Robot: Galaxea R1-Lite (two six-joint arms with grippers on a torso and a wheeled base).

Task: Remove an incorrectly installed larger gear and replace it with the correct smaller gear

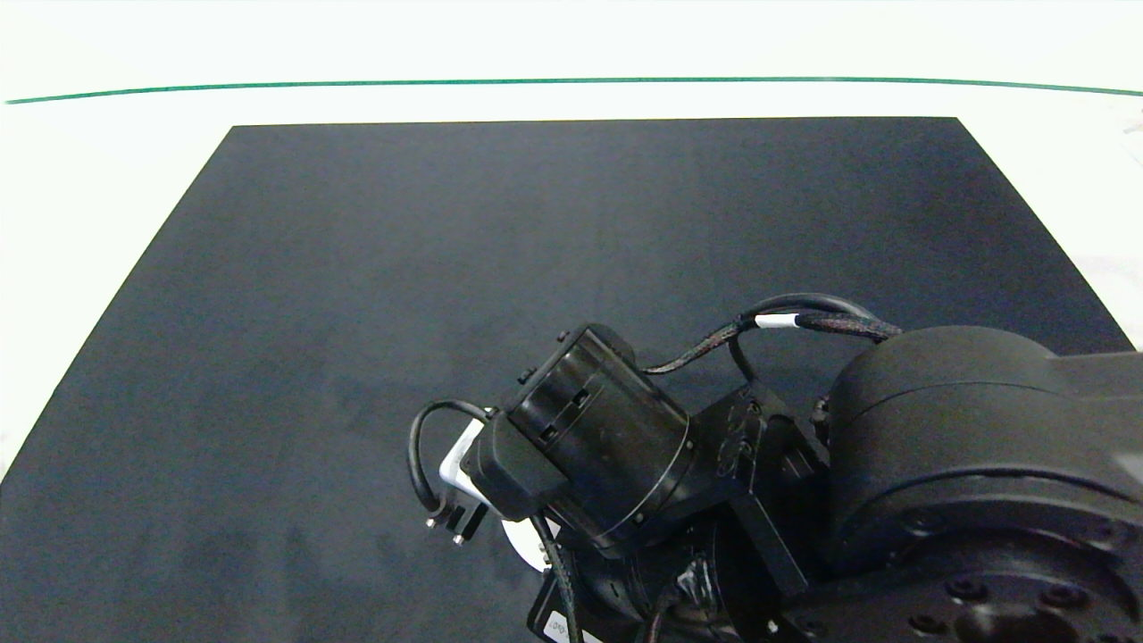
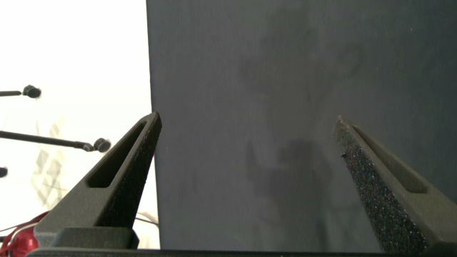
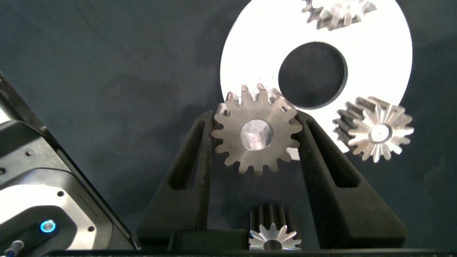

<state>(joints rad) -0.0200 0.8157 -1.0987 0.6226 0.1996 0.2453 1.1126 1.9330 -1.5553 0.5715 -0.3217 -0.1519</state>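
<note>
- grip first: the right end effector point(image 3: 255, 153) is clamped on the larger gear point(image 3: 255, 138), one finger pressing the teeth on each side. it reads as the larger one, with short, blunt teeth, and its centre looks grey rather than dark.
- that gear sits at the rim of the white disc point(image 3: 246, 50), partly over the disc's edge and partly over the dark mat point(image 3: 107, 64), just short of the disc's empty centre hole point(image 3: 313, 66).
- gripping across the width keeps the bore clear, which you would want for removing it.
- its flat face is towards the wrist camera, so the bore axis runs straight at the disc and the gear lies parallel to it.
- another gear point(image 3: 335, 13), a pointed-tooth one, is cut off at the disc's far rim.
- a bevel gear point(image 3: 375, 130) rests on the disc's edge, beside the held gear.
- the left end effector point(image 2: 246, 178) has its fingers apart and empty, over the mat's border, well away from the disc.
</note>
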